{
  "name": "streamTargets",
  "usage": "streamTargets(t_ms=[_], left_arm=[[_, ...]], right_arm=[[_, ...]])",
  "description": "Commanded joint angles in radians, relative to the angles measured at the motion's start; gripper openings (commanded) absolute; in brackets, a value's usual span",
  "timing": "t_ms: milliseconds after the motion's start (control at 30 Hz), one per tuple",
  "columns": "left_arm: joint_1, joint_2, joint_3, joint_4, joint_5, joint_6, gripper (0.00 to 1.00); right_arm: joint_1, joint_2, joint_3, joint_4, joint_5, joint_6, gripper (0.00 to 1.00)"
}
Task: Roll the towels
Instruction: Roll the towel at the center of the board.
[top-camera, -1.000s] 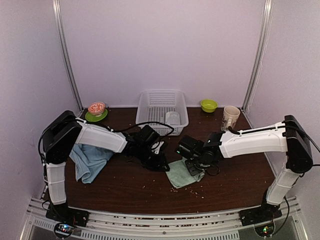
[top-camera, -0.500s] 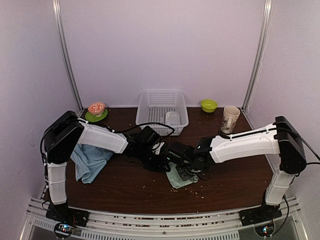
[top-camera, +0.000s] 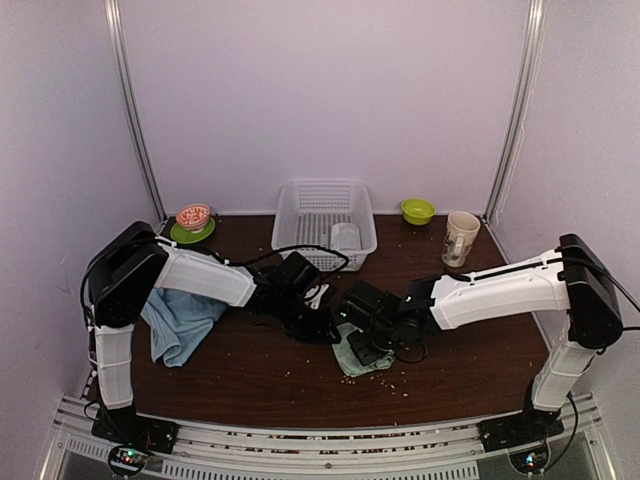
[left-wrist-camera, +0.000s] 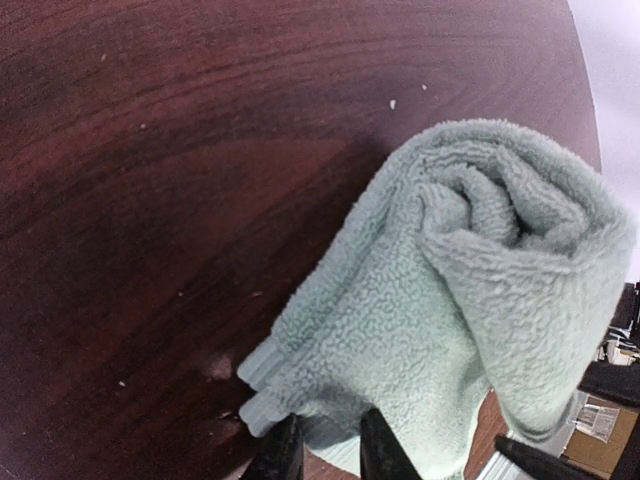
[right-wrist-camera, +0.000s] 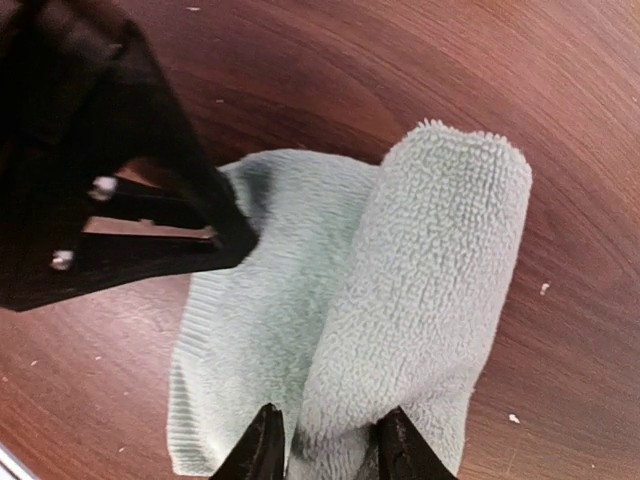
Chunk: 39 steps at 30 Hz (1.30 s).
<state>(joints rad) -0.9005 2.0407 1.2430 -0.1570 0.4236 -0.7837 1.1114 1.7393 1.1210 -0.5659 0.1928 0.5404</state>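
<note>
The pale green towel (top-camera: 352, 358) lies partly rolled near the centre of the table (top-camera: 250, 385), between both arms. The left gripper (left-wrist-camera: 328, 432) stands parted at its flat hem. The right gripper (right-wrist-camera: 330, 422) stands parted over the rolled section's end.

The green towel (right-wrist-camera: 420, 280) is made of soft, fluffy cloth, covered with tiny loops. The table (left-wrist-camera: 150, 150) is made of dark wood, rubbed smooth and shiny. The basket (top-camera: 286, 222) is made of white plastic.
</note>
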Motion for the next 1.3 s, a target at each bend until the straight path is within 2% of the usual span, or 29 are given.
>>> streamTargets(t_ms=[0, 133, 400, 633, 1067, 1267], left_arm=[[-0.008, 0.013, 0.006, 0.010, 0.003, 0.013, 0.20], [-0.007, 0.004, 0.006, -0.001, 0.004, 0.017, 0.20], [-0.002, -0.097, -0.008, -0.055, 0.014, 0.068, 0.22], [-0.002, -0.149, 0.020, -0.043, 0.026, 0.053, 0.20], [-0.002, -0.033, 0.176, -0.031, 0.065, 0.028, 0.18], [-0.002, 0.019, 0.179, 0.057, 0.104, -0.021, 0.18]], right_arm=[[0.004, -0.037, -0.027, 0.096, -0.081, -0.029, 0.36], [-0.001, -0.029, -0.056, 0.138, -0.117, -0.036, 0.41], [-0.056, -0.046, -0.146, 0.241, -0.207, -0.028, 0.44], [-0.095, -0.052, -0.203, 0.318, -0.274, -0.030, 0.46], [-0.114, -0.057, -0.218, 0.341, -0.292, -0.026, 0.47], [-0.114, -0.050, -0.214, 0.347, -0.309, -0.035, 0.47]])
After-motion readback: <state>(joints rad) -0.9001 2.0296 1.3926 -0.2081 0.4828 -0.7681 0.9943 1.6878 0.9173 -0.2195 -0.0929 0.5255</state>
